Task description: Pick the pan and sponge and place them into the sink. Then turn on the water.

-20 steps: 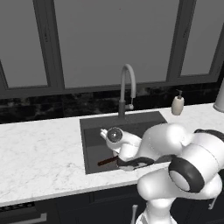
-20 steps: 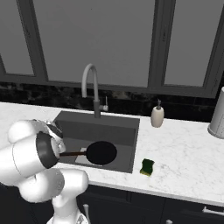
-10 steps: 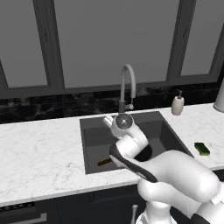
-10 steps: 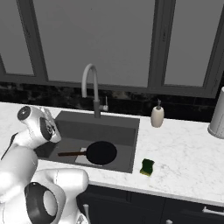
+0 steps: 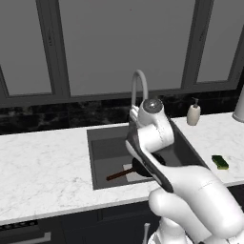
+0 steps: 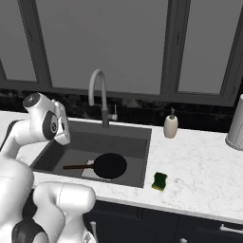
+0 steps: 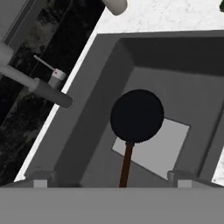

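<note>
Inside the sink point(image 6: 52, 156) lies the pan point(image 6: 110, 165), half-hidden leftward; gripper point(image 7: 109, 180) fingers apart; sponge point(image 6: 160, 181) on counter

Claw point(image 7: 109, 179) — wide open, empty

The pan point(image 6: 110, 165) lies flat on the bottom of the sink point(image 6: 137, 157), its reddish-brown handle pointing left. The sponge point(image 6: 160, 181) sits on the white marble worktop point(image 6: 199, 175), just beside the sink's front right corner. Behind the basin rises the arched grey faucet point(image 6: 99, 95). A beige soap dispenser point(image 6: 170, 125) stands right of the sink, and a grey canister point(image 6: 236, 124) stands at the right edge.
</note>
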Controlling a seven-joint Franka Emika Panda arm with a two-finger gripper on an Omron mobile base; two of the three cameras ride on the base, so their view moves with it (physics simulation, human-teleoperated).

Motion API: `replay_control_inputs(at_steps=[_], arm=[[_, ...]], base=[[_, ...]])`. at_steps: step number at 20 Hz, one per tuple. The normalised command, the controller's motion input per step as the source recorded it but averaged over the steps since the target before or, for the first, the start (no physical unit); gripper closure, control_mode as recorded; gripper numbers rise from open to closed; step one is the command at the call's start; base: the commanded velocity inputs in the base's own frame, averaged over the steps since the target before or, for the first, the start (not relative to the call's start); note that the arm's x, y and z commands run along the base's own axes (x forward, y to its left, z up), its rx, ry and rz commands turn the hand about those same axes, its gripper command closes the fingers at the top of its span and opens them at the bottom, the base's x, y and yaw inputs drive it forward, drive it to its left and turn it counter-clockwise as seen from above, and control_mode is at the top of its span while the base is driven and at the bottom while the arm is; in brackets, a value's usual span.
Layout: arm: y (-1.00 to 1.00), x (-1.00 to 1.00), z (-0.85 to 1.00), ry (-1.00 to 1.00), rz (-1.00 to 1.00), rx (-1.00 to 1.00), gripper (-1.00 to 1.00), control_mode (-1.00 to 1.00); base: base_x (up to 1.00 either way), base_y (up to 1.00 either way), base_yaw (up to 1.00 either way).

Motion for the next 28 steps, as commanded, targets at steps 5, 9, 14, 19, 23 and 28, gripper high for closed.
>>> replay_control_inputs(at_steps=[5,9,14,19,23,28], arm=[[-0.98,-0.16,0.06,0.0,-0.05,0.02,-1.0,-1.0],[-1.0,-0.21,0.0,-0.08,0.02,0.06,-1.0,-1.0],[-1.0,-0.02,0.0,-0.05,0.02,0.07,-1.0,-1.0],[-0.97,0.0,0.0,-0.01,0.14,0.01,-1.0,-1.0],[-1.0,0.0,0.0,0.0,0.21,0.0,-1.0,-1.0],[-0.77,0.0,0.02,0.05,0.21,-0.02,-1.0,-1.0]], base=[[0.0,0.0,0.0],[0.0,0.0,0.0],[0.0,0.0,0.0],[0.0,0.0,0.0],[0.0,0.0,0.0],[0.0,0.0,0.0]])
